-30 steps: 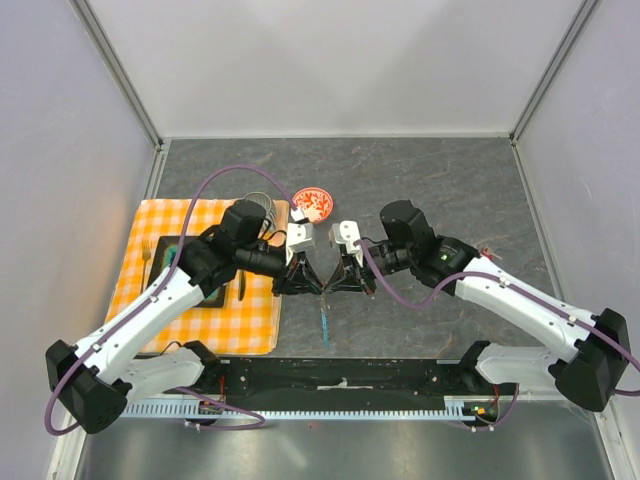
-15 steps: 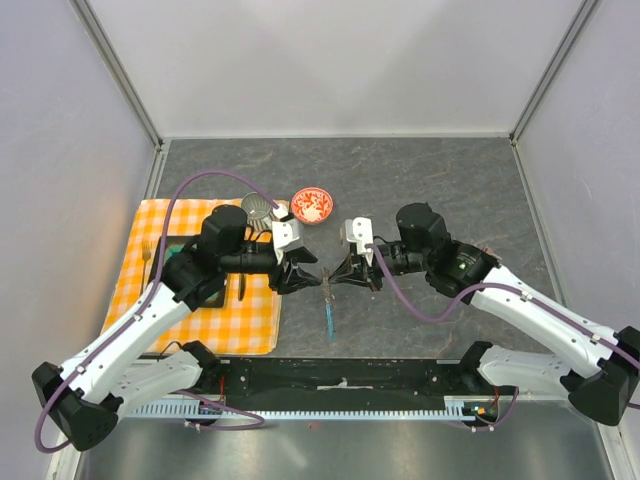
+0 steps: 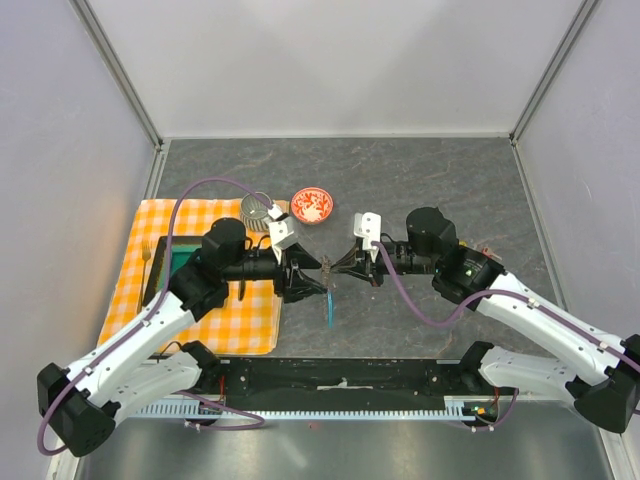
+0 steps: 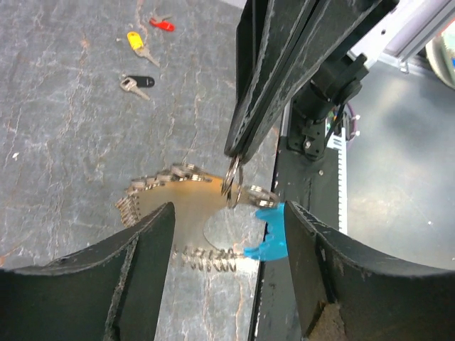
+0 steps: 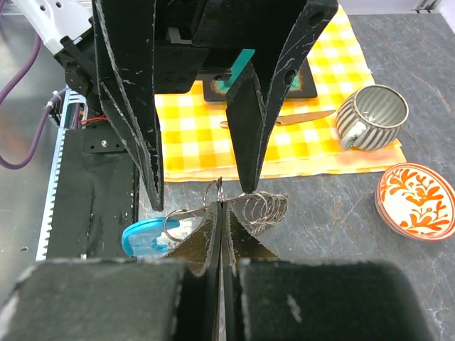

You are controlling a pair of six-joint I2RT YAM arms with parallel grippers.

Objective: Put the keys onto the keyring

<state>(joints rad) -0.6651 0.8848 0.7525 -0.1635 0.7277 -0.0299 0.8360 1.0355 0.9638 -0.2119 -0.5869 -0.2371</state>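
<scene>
Right gripper [image 5: 221, 207] pinched tight on the keyring [image 4: 183, 175], left gripper [image 4: 229, 212] spread wide either side, blue tag [image 4: 269, 236] alongside, keys [image 4: 136, 82] loose on table [image 3: 450, 180].

Nothing readable is showing in any view: no words, numbers or brand marks. The red bowl [image 3: 312, 205], toward twelve o'clock, is bearing only red-orange swirls.

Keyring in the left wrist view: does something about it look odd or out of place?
Yes. The keyring does not lie flat: the right gripper pinches one ring and holds it on edge, blue tag toward the table's near edge. The keys lie loose on the table, apart from it.
</scene>
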